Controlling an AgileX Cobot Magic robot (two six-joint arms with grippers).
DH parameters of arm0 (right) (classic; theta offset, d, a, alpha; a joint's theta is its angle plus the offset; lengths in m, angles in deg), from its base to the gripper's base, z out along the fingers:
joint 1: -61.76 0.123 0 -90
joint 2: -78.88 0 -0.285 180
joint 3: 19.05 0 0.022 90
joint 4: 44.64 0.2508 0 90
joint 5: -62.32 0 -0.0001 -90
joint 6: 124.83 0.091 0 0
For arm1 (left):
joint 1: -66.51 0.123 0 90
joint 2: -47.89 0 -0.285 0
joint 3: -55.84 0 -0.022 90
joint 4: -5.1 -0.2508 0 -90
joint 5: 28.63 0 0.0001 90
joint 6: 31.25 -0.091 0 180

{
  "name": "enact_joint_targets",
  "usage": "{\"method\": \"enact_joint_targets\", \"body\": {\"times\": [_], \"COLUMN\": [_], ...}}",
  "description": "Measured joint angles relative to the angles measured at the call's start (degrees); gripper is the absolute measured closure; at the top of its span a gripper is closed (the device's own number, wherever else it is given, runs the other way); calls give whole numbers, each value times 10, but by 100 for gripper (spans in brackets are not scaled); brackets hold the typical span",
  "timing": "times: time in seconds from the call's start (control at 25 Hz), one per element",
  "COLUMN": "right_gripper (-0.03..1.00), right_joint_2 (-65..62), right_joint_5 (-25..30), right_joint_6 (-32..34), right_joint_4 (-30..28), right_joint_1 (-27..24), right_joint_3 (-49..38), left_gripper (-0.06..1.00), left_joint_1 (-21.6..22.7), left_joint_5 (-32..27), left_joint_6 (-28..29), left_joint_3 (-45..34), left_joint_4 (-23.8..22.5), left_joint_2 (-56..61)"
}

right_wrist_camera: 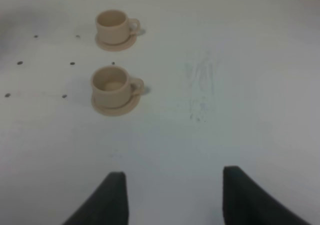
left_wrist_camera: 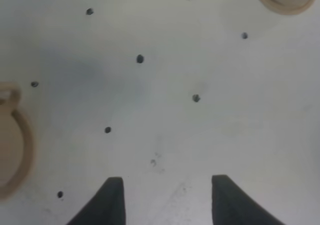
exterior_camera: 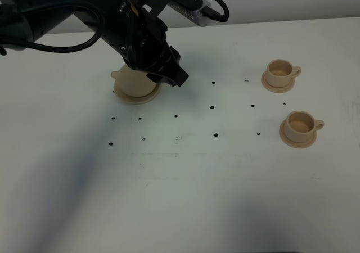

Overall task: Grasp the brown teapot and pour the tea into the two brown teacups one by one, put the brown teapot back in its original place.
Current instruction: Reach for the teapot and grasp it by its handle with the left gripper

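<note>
White tabletop (exterior_camera: 180,197) speckled with black dots (exterior_camera: 212,107). Left arm (exterior_camera: 112,17) bent over far-left area. Brown teapot (exterior_camera: 133,83) beneath it, seated on wide saucer (exterior_camera: 140,99). At right, well apart from teapot: far teacup (exterior_camera: 280,72), near teacup (exterior_camera: 299,125). Left gripper (left_wrist_camera: 167,185) fingers apart, empty; right gripper (right_wrist_camera: 172,180) likewise, both over bare tabletop.

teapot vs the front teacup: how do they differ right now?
Teapot is bigger than the front teacup. Teapot sits on the left, half hidden under the left arm; the teacup stands clear on the right. Both are pale tan.
</note>
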Motion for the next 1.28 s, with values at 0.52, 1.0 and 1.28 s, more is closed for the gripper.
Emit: {"method": "enact_joint_targets", "body": {"times": [0.52,1.0,1.28], "right_gripper": [55,55,55], "right_joint_2": [0,0,0], "right_joint_5": [0,0,0], "right_joint_6": [0,0,0], "right_joint_4": [0,0,0], "right_joint_1": [0,0,0], "right_joint_3": [0,0,0], "left_gripper": [52,50,47], "left_joint_1": [0,9,27], "left_joint_5": [-26,-143,-125], "left_joint_6": [119,150,151], "left_joint_3": [144,412,452], "left_joint_4": [-73,-137,-137], "left_joint_2": [-142,-338,-389]}}
